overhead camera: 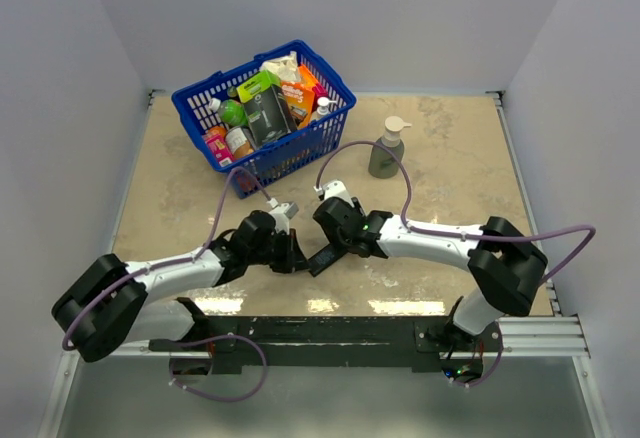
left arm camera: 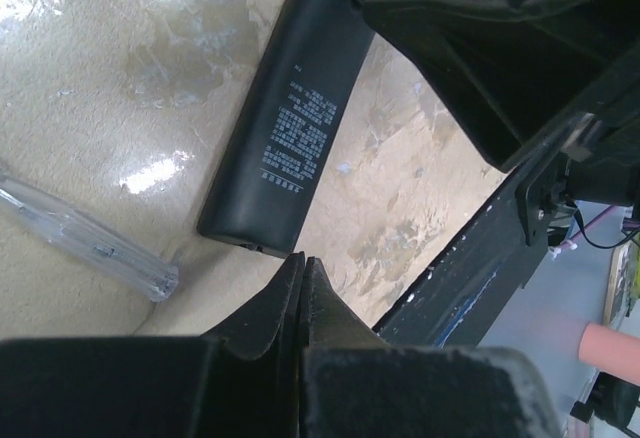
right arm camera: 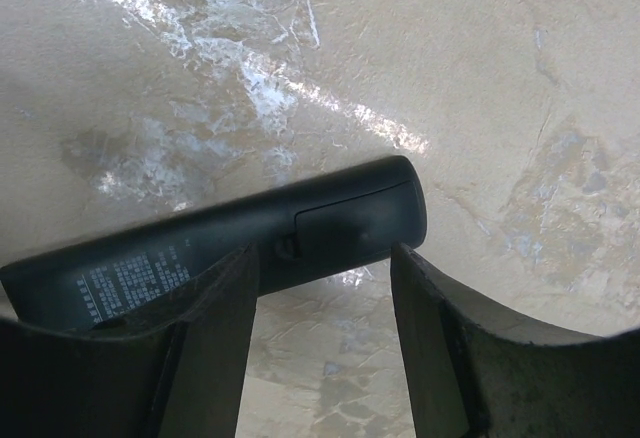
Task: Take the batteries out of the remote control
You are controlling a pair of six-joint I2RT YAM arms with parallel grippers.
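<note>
The remote (right arm camera: 200, 240) lies label-side up on the table (right arm camera: 480, 78) between the two arms, its cover (right arm camera: 355, 216) apparently in place; no batteries show in any view, so I judge that nothing is unloaded yet. The left gripper (left arm camera: 302, 273) is closed on nothing, its tips just off one end of the remote; the right gripper (right arm camera: 325, 253) stands part open over the cover end, gripping nothing, though whether a finger touches the remote I cannot tell. Left to do: get the cover off; take out both batteries.
</note>
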